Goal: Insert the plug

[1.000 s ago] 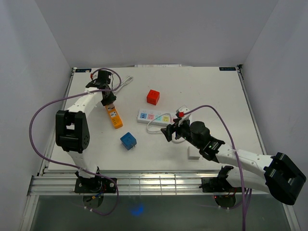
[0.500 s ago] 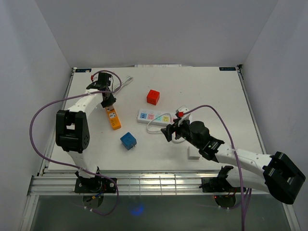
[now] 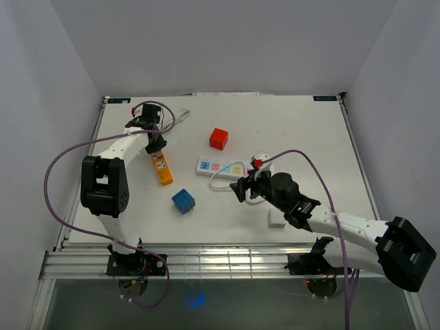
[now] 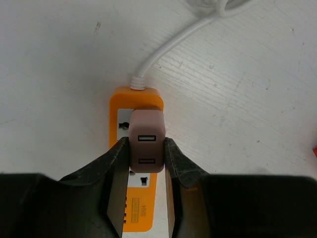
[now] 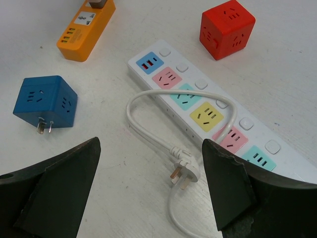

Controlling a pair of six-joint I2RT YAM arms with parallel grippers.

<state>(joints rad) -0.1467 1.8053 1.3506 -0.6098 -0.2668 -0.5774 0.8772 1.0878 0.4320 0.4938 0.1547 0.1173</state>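
My left gripper [image 4: 147,148] is shut on a mauve two-port USB plug [image 4: 147,133], one finger on each of its sides. The plug stands over the cable end of the orange power strip [image 4: 140,210], covering a socket; its prongs are hidden, so I cannot tell how deep it sits. From above, the left gripper [image 3: 154,140] is at the far end of the orange strip [image 3: 163,170]. My right gripper [image 5: 149,148] hangs open over a white three-pin plug [image 5: 186,170] that lies loose in front of the white multi-socket strip [image 5: 198,94], touching nothing.
A blue socket cube [image 3: 183,201] lies near the table's middle front and a red socket cube [image 3: 218,138] behind the white strip [image 3: 221,167]. A small white block [image 3: 276,220] sits under the right arm. The orange strip's white cable [image 3: 180,118] loops at the back left.
The left wrist has shifted slightly over the far end of the orange strip, still holding the plug. The right arm has not moved.
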